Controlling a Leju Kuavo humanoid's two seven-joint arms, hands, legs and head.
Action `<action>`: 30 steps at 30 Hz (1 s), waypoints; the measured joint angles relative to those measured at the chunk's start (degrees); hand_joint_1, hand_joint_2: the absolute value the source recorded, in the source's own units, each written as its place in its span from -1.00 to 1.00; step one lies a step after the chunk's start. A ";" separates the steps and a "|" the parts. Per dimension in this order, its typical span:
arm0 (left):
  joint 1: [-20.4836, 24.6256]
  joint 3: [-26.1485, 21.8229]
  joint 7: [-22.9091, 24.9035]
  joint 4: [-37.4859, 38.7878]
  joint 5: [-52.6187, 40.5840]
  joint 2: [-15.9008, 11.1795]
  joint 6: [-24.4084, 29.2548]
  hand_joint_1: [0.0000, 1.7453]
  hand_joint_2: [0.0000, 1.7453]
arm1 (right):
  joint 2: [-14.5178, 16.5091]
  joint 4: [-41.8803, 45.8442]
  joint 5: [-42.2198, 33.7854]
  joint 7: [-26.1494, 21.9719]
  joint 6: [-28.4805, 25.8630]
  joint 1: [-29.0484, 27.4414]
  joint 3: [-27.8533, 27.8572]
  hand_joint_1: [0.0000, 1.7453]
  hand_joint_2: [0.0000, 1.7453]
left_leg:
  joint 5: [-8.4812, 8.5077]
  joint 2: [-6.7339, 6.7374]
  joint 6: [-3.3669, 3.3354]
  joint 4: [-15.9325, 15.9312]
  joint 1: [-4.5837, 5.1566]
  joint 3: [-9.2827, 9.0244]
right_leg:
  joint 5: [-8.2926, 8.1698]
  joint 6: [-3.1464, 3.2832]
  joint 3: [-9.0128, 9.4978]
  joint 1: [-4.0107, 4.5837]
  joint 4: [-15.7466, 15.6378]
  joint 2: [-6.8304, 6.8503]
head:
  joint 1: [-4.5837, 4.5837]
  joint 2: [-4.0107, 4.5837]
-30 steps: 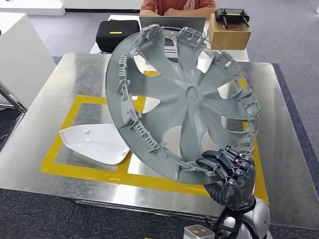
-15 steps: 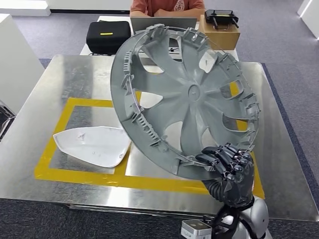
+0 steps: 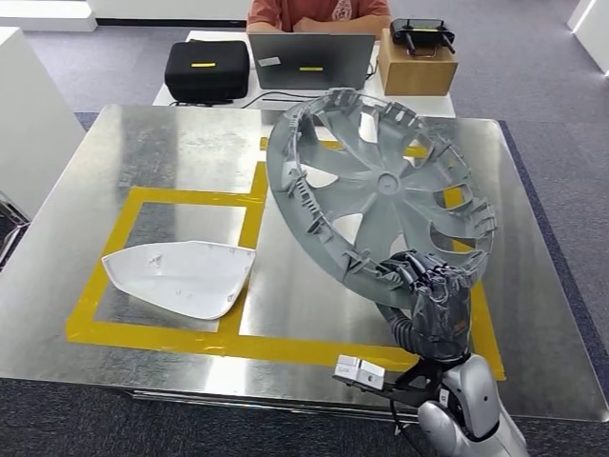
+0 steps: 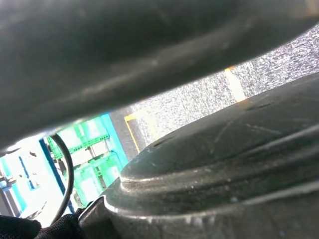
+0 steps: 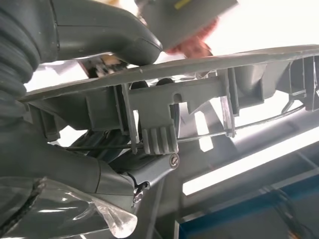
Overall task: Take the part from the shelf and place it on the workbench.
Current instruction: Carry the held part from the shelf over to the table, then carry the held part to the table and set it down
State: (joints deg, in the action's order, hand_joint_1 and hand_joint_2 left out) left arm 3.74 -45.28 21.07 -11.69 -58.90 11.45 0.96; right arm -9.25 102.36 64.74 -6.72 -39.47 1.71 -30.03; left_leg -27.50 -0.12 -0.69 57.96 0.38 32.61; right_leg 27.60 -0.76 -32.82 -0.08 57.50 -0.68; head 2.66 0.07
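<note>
Now the right hand [image 3: 433, 303] has its fingers [image 3: 413, 271] clamped on the near rim of the grey wheel cover [image 3: 381, 195], which tilts up and away over the counter [image 3: 180, 152], not yet laid flat.

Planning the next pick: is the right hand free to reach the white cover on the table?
Probably not yet: the right hand grips the grey wheel cover, which it must set down before reaching the white cover.
</note>
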 joint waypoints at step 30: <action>0.06 -1.19 0.00 0.00 -0.34 0.00 -0.23 -1.00 -1.00 | -12.26 -9.04 -0.46 14.22 12.46 12.17 -15.32 1.00 1.00 | 0.04 0.00 -0.02 -0.01 -0.06 0.04 | 0.00 0.00 -0.07 0.06 0.09 0.01 | 0.00 0.00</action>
State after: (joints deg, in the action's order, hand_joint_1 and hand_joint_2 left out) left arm 3.80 -46.47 21.07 -11.69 -59.24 11.45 0.73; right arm -21.51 93.32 64.28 7.50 -27.01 13.88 -45.35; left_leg -27.46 -0.12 -0.72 57.95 0.32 32.64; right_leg 27.60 -0.76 -32.89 -0.02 57.59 -0.67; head 2.66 0.07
